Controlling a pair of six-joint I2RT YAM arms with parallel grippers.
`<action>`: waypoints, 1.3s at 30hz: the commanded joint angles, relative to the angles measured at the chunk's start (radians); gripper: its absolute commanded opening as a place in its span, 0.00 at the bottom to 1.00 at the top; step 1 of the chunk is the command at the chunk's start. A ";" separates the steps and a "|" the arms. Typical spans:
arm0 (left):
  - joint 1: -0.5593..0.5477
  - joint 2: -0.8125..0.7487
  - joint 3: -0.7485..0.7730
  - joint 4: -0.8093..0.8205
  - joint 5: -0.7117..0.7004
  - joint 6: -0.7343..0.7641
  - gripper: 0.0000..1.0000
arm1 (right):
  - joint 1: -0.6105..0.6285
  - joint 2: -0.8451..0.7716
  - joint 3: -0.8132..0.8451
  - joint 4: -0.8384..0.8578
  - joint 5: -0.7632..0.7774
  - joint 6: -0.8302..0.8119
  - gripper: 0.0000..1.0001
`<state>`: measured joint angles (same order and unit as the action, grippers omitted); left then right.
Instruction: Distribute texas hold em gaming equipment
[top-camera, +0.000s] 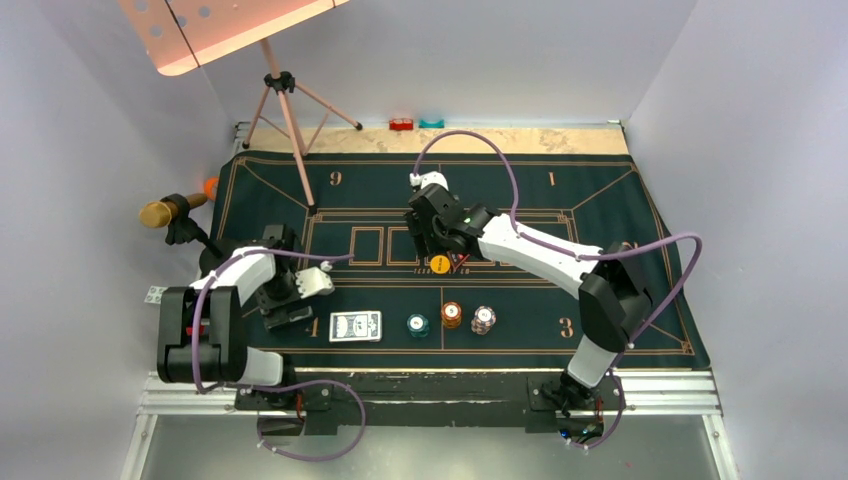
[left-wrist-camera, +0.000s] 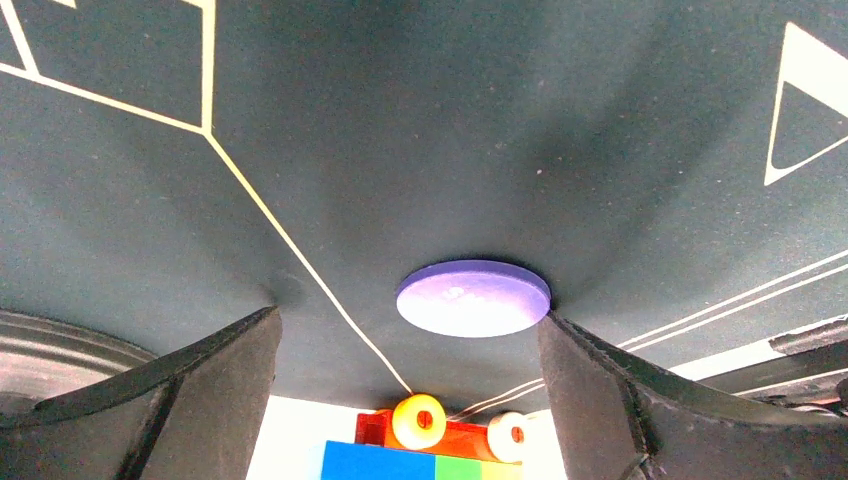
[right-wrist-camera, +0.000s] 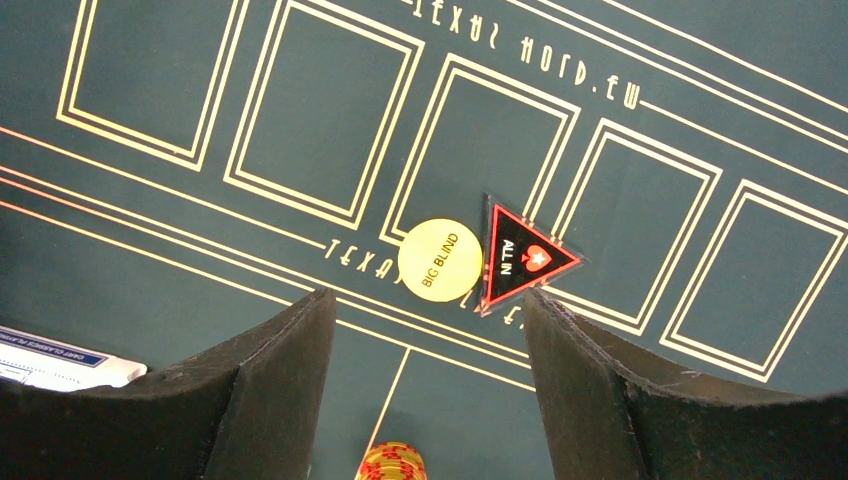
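The left arm (top-camera: 245, 272) and right arm (top-camera: 530, 250) are white shells joined by black blocks. A thin cable (top-camera: 460, 132) loops off each (lilac, glossy). A green light (top-camera: 466, 217) glows at the right wrist. The fingers (right-wrist-camera: 265, 390) are matte black wedges with rough edges.
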<state>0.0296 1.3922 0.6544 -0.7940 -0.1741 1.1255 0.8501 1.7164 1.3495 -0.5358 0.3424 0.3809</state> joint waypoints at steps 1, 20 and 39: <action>0.007 0.080 0.038 0.288 -0.006 -0.045 1.00 | -0.005 -0.067 -0.018 0.036 0.033 0.007 0.72; -0.060 -0.028 0.181 0.169 0.244 -0.233 1.00 | -0.011 -0.110 -0.147 0.151 -0.004 0.038 0.72; -0.045 -0.148 0.485 -0.210 0.439 -0.492 1.00 | -0.009 -0.090 -0.325 0.355 -0.083 0.063 0.70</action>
<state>-0.0265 1.2942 1.0565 -0.9100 0.1894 0.7689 0.8429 1.6402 1.0492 -0.2604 0.2810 0.4294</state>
